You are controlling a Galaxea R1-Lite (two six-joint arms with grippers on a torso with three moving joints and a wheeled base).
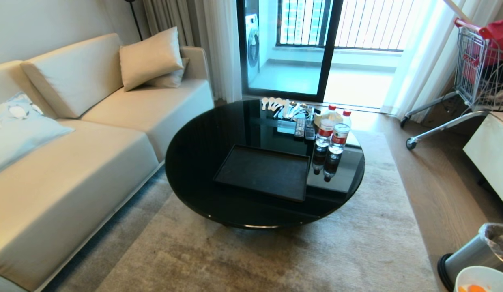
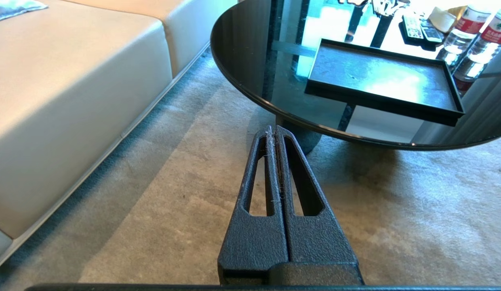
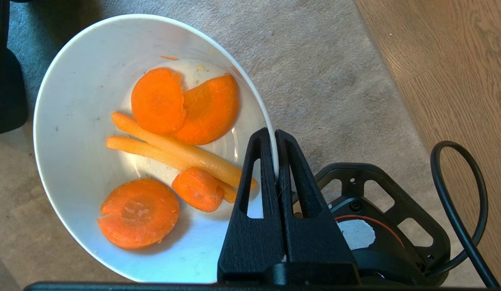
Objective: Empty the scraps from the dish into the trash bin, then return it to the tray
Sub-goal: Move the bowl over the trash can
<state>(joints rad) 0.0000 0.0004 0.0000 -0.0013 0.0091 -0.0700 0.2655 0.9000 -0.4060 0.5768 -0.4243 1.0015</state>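
Observation:
The dish [image 3: 85, 101], a small white bowl, hangs over the rug with my right gripper [image 3: 274, 135] shut on its rim, one finger inside and one outside. The scraps [image 3: 161, 101], orange carrot slices and pale strips, lie in its bottom. In the head view the dish [image 1: 480, 278] peeks in at the lower right corner, just in front of the steel trash bin [image 1: 472, 253] with its clear liner. The black tray [image 1: 261, 172] lies bare on the round black table [image 1: 194, 154]. My left gripper [image 2: 273, 131] is shut and holds nothing, high over the rug before the table.
A beige sofa [image 1: 73, 162] runs along the left. At the table's far side stand two water bottles [image 1: 332, 136], remotes [image 1: 304, 129] and white spoons [image 1: 271, 103]. A shopping cart [image 1: 478, 69] and a white cabinet [image 1: 493, 150] are at the right.

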